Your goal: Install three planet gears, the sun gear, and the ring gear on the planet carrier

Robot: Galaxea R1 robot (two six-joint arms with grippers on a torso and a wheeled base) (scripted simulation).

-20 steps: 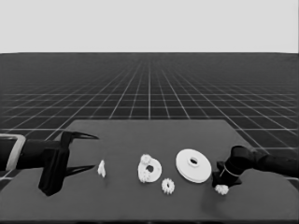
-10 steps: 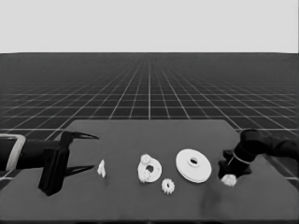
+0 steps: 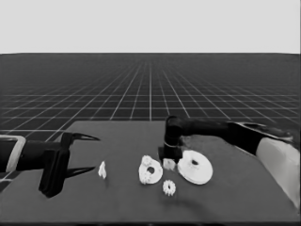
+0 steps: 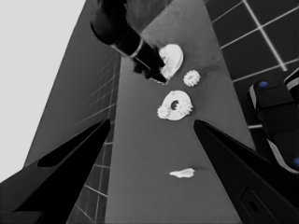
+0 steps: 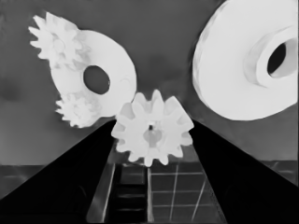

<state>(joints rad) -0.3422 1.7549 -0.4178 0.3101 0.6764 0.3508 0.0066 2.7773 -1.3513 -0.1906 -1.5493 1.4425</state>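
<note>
Counting from the biggest down, we see the larger round part [image 3: 195,167] lying bare on the table [image 3: 244,197], right of centre, not yet installed. Just beside it on the left sits the smaller round part [image 3: 150,173] with two gears already on it [image 5: 58,44] [image 5: 79,109], at its rim, the centre hole open. Another loose gear [image 3: 169,188] lies on the table in front of those two, apart from both. The right gripper [image 3: 168,162] hangs between the two round parts, fingers pinching a third gear [image 5: 152,133], held above the table near the smaller part's edge. The thin white piece [image 3: 102,170] lies well left, near the left gripper [image 3: 84,154], which is parked over the table's left end with fingers spread, holding nothing. We judge it roughly two gears done; the held gear, the loose one and the larger round part are still to go. The next seat looks clear of the placed gears.
</note>
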